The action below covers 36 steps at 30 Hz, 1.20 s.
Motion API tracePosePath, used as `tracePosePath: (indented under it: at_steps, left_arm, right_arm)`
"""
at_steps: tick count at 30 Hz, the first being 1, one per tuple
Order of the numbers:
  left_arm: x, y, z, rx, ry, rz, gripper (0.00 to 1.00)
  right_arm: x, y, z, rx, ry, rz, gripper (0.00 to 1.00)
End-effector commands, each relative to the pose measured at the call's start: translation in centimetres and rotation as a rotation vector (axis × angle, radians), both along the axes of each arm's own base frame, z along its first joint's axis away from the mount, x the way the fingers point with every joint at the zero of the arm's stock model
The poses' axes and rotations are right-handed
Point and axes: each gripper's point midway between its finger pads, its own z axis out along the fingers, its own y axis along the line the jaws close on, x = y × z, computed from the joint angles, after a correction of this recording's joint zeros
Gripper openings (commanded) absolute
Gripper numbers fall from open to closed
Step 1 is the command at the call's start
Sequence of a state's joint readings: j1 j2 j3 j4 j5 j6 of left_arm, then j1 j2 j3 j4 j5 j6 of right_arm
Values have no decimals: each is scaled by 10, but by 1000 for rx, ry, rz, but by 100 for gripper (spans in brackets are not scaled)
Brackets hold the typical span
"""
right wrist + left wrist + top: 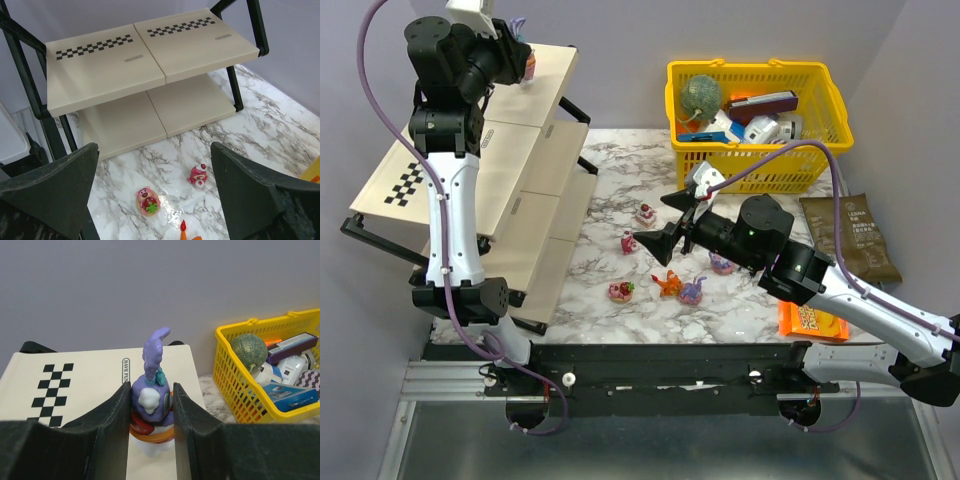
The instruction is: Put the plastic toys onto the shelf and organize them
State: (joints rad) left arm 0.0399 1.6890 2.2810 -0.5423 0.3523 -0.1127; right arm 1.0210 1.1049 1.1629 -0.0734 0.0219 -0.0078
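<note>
My left gripper (518, 52) is up at the shelf's (510, 180) top tier, shut on a purple-eared rabbit toy (151, 399) that sits on an orange-and-red doughnut. The toy's white base is at the beige top panel (75, 385); contact cannot be told. Several small toys lie on the marble: two pink ones (646, 213) (628, 241), a pink bear with a strawberry (621, 291), an orange one (669, 284) and two purple ones (693, 291). My right gripper (672, 215) hovers open over them, with a pink bear (147, 200) and a pink figurine (198, 174) showing between its fingers.
A yellow basket (757, 150) with a green ball and boxes stands at the back right. A brown packet (860, 235) and an orange snack packet (810, 320) lie at the right. The shelf's black frame (235, 90) reaches down to the marble.
</note>
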Motion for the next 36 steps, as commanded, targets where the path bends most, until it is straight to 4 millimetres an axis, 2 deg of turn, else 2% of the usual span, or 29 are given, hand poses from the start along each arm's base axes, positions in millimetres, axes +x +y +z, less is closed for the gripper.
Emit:
tracePosePath:
  at_steps: [1, 5, 12, 20, 23, 25, 26, 27, 28, 29, 30, 31, 32, 36]
  left_arm:
    - [9, 2, 12, 23, -72, 0, 0]
    - [13, -3, 7, 59, -76, -38, 0]
    - [15, -10, -19, 137, -16, -106, 0]
    - [23, -21, -42, 116, 43, -175, 3]
    - [29, -17, -47, 106, 43, -152, 5]
    - [29, -17, -40, 78, 16, -137, 5]
    - [33, -16, -53, 60, 41, -131, 5]
    - [31, -16, -43, 56, -5, -127, 5]
    - [31, -17, -43, 48, -14, -127, 5]
    - [34, -17, -55, 37, 3, -129, 5]
    - [32, -18, -44, 15, -41, -130, 5]
    - [32, -20, -45, 5, -48, -137, 5]
    - [35, -21, -52, -3, -39, -142, 8]
    - [40, -25, -55, -18, -35, -170, 14]
  right_arm:
    - [2, -4, -5, -8, 10, -24, 100]
    - [3, -4, -6, -9, 12, -27, 100]
    - [3, -6, -5, -5, 8, -34, 100]
    - [2, -5, -8, 12, 45, -40, 100]
    - [3, -6, -9, 14, 50, -45, 100]
    - [3, -6, -10, 12, 51, -48, 100]
    - [3, -7, -9, 14, 50, -49, 100]
    - [3, -7, -10, 12, 50, -49, 100]
    - [3, -7, -9, 14, 50, -52, 100]
    - [3, -7, -10, 12, 50, -51, 100]
    - [4, -7, -11, 11, 51, -54, 100]
    - [4, -7, -11, 11, 51, -52, 100]
    - [4, -6, -11, 9, 51, -49, 100]
    - [4, -6, -11, 8, 48, -49, 100]
